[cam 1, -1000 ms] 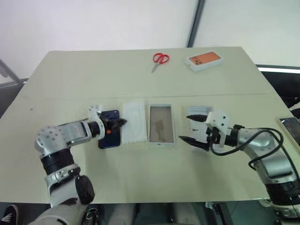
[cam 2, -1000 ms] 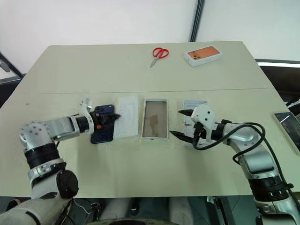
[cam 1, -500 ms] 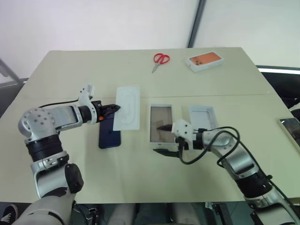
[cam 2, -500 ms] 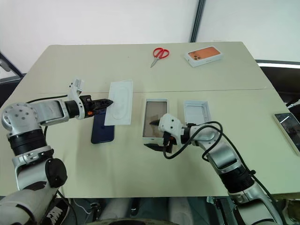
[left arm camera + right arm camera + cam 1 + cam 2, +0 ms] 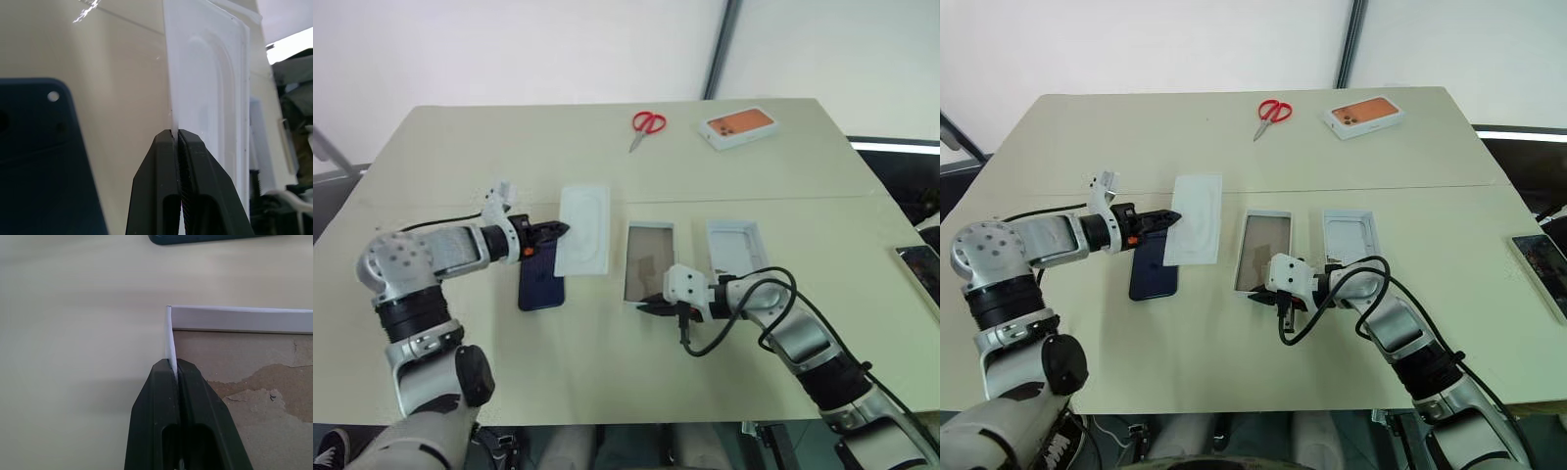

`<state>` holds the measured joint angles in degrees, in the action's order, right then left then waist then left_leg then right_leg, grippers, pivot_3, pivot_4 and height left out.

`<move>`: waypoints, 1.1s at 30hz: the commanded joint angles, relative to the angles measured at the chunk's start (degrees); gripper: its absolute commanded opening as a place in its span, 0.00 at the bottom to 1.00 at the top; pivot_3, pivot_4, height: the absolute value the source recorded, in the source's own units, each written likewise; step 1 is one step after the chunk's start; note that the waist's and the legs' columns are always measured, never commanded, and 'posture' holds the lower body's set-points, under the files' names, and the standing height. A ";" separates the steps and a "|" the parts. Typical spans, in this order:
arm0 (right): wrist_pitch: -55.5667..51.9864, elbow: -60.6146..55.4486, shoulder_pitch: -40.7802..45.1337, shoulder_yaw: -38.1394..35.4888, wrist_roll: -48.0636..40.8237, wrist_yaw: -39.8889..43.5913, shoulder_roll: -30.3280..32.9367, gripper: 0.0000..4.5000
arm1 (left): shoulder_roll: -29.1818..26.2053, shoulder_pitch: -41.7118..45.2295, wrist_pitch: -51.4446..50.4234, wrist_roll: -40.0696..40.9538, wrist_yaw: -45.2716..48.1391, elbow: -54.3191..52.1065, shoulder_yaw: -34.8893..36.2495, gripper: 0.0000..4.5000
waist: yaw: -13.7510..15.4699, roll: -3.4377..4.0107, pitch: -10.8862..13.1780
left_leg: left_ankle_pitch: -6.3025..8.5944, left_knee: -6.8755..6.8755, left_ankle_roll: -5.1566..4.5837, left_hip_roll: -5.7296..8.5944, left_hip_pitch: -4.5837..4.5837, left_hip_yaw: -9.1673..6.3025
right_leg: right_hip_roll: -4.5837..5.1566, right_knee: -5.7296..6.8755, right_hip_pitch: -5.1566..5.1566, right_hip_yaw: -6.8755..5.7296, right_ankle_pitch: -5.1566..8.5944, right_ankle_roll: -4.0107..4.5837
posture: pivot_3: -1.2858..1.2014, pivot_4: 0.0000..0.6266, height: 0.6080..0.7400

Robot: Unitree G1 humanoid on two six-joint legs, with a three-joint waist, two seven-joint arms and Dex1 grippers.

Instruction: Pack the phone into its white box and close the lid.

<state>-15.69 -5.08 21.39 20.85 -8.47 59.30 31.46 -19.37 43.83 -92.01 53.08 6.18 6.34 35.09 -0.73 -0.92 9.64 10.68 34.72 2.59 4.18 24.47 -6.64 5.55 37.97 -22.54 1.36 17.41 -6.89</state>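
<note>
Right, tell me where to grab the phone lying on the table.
Take the phone across its two long edges, coming straight down: it lies flat with its back up and no raised lip. The left claw holds the white insert just above the phone's far end, so grip the near half.

Beige table with phone, white box, lid, scissors, orange-pictured box.
</note>
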 commanded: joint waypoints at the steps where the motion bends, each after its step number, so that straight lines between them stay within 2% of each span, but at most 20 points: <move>1: -3.77 -6.93 0.00 -1.39 -3.85 -1.01 -2.47 0.01 | 0.59 1.64 -0.49 1.85 -0.73 -1.47 0.72 0.00 | -0.12 0.00 0.00 | 0.01 0.00 0.01 0.00 0.00 0.00 | 0.00 0.00 -0.01 0.01 0.01 -0.01 | 0.52 0.24 1.00; 5: -6.29 -9.09 -1.23 -0.45 -4.10 -1.51 -3.29 0.01 | 1.52 0.22 -0.49 4.14 -1.69 -2.39 -0.31 0.00 | -0.07 0.00 0.00 | 0.04 0.04 0.03 -0.01 0.00 0.00 | 0.00 0.03 -0.01 0.01 0.02 -0.03 | 0.52 0.24 1.00; 7: -7.50 -9.35 -1.69 -0.14 -4.85 -1.25 -3.72 0.14 | 2.08 -0.73 -0.49 4.99 -2.23 -3.20 -1.06 0.00 | 0.08 0.00 0.00 | 0.05 0.05 0.02 -0.01 0.00 0.00 | 0.00 0.02 0.00 0.01 0.02 -0.03 | 0.52 0.24 1.00; 11: -4.67 -8.56 -1.53 1.03 -0.96 -3.60 -3.96 0.53 | 3.05 -1.81 -0.49 5.98 -3.39 -4.12 -1.27 0.00 | 0.03 0.00 0.00 | 0.06 0.08 0.00 0.00 0.01 0.00 | 0.00 0.03 0.00 0.02 0.02 -0.03 | 0.52 0.24 1.00; 16: -6.06 -9.71 -1.47 -3.04 -3.22 -3.63 -1.97 0.53 | 3.17 -3.17 -0.49 7.26 -4.82 -4.79 -1.85 0.00 | 0.04 0.00 0.00 | 0.07 0.07 0.00 -0.01 0.01 0.01 | 0.00 0.02 0.00 0.02 0.02 -0.03 | 0.52 0.24 1.00; 21: -9.34 -13.13 -4.41 -12.34 -9.34 0.58 6.79 0.53 | 5.61 -5.54 -0.49 10.47 -7.10 -7.06 -3.68 0.00 | 0.59 -0.03 0.01 | 0.15 0.19 -0.12 0.03 0.01 0.00 | 0.02 0.00 0.12 0.02 0.02 -0.03 | 0.52 0.24 1.00; 25: -10.03 -11.04 -6.97 -19.27 -12.90 1.48 10.55 0.53 | 7.92 -6.18 -0.49 11.68 -9.06 -7.54 -4.75 0.00 | 1.01 -0.04 0.01 | 0.35 0.25 -0.44 0.00 0.01 0.04 | 0.00 -0.01 0.13 0.03 0.03 -0.04 | 0.52 0.24 1.00; 29: -7.52 -6.35 -6.36 -21.88 -11.45 -0.56 10.98 0.53 | 11.10 -6.17 -0.49 11.82 -10.99 -5.54 -5.50 0.00 | 1.11 -0.04 0.01 | 0.36 0.30 -0.45 0.01 0.00 0.08 | 0.01 -0.01 0.16 0.06 0.04 -0.06 | 0.52 0.24 1.00; 33: -4.94 -4.56 -6.04 -21.27 -9.93 -2.01 10.02 0.53 | 12.79 -7.20 -0.49 9.06 -11.57 -5.93 -8.07 0.00 | 1.11 -0.04 0.02 | 0.36 0.29 -0.44 0.00 0.01 0.10 | 0.01 -0.01 0.13 0.06 0.05 -0.08 | 0.52 0.24 1.00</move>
<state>-22.56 -9.11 14.63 0.56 -18.75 58.00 41.77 -6.95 36.98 -92.01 62.61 -5.20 1.62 27.84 0.38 -0.96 9.65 11.03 35.02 2.16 4.18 24.48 -6.53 5.56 37.96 -22.40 1.43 17.46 -6.97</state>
